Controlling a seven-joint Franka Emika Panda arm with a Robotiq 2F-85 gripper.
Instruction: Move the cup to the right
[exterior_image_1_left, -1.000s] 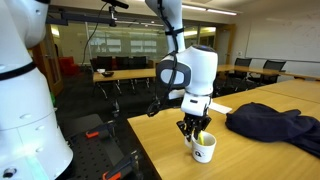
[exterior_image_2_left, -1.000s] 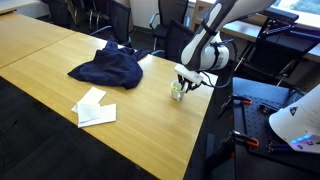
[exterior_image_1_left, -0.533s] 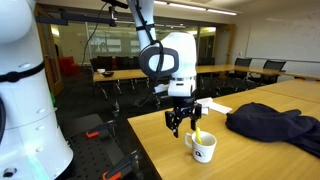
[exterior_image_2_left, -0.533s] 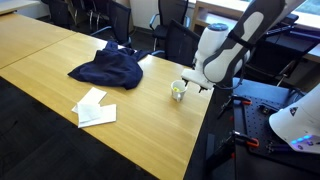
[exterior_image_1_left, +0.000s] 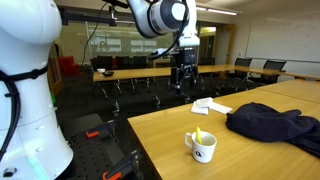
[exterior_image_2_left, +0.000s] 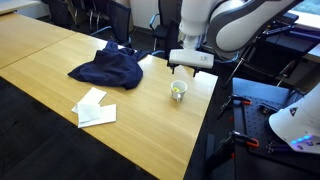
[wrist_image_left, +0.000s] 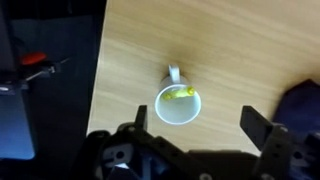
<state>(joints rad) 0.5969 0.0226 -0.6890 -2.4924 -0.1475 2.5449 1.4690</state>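
Observation:
The cup (exterior_image_1_left: 201, 147) is a small white mug with a dark mark on its side and a yellow item (exterior_image_1_left: 197, 136) sticking out. It stands upright near the corner of the wooden table (exterior_image_1_left: 165, 138), as both exterior views show, cup (exterior_image_2_left: 179, 90) included. My gripper (exterior_image_1_left: 183, 78) hangs well above the cup, open and empty. In the wrist view I look straight down on the cup (wrist_image_left: 178, 106), its handle pointing to the top of the picture. The gripper (wrist_image_left: 198, 122) has its two dark fingers (wrist_image_left: 255, 126) spread wide, touching nothing.
A dark blue garment (exterior_image_2_left: 108, 68) lies crumpled on the table beyond the cup, also seen in the wrist view's corner as the garment (wrist_image_left: 304, 100). White papers (exterior_image_2_left: 95, 107) lie farther along. The table edge (wrist_image_left: 102, 90) runs close beside the cup. Office chairs (exterior_image_2_left: 170, 20) stand behind.
The gripper was nearly shut on the cup a second ago. It has since opened, let go of the cup and risen high above it. The cup stays standing on the table.

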